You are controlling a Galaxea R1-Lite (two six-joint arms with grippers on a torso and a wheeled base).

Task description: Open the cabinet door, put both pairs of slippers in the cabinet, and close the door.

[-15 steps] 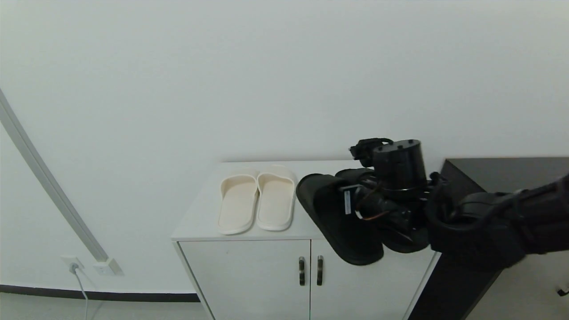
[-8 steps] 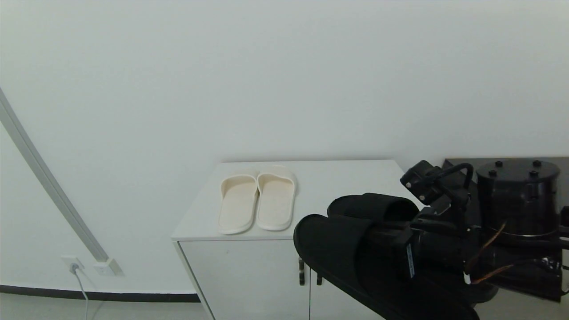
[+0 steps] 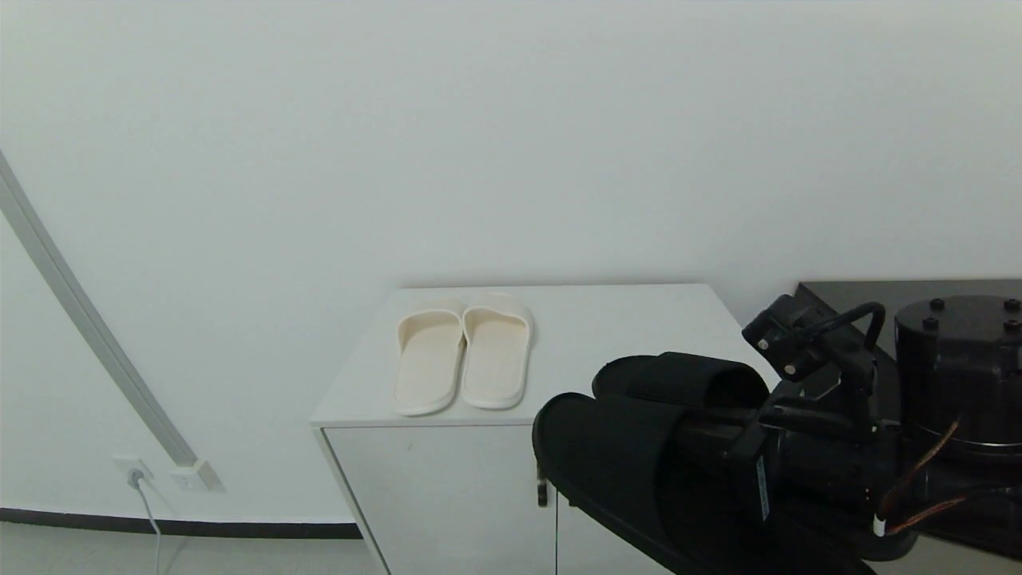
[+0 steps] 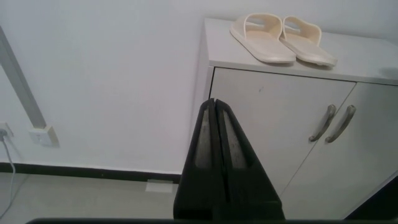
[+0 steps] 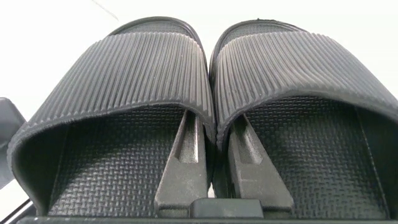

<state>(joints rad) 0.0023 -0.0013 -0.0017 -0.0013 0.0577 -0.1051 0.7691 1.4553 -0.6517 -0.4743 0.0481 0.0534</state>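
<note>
Right gripper [image 5: 214, 127] clamped on black slippers [image 3: 631, 447]: one finger under each strap, inner walls pinched between. Pair held in air off cabinet [image 3: 607, 319] front edge, at 4 o'clock from cream slippers [image 3: 463, 359] – those sit side by side on cabinet top. Doors [image 3: 447, 495] shut; black pair blocks the head view's sight of the right door and most of handles [image 4: 333, 122]. Left gripper [image 4: 214, 107] – fingers pressed together, holding nothing, before left door. Dark table [image 3: 846, 291] at cabinet's 3 o'clock, wall socket [image 3: 132, 471] at 8 o'clock.
</note>
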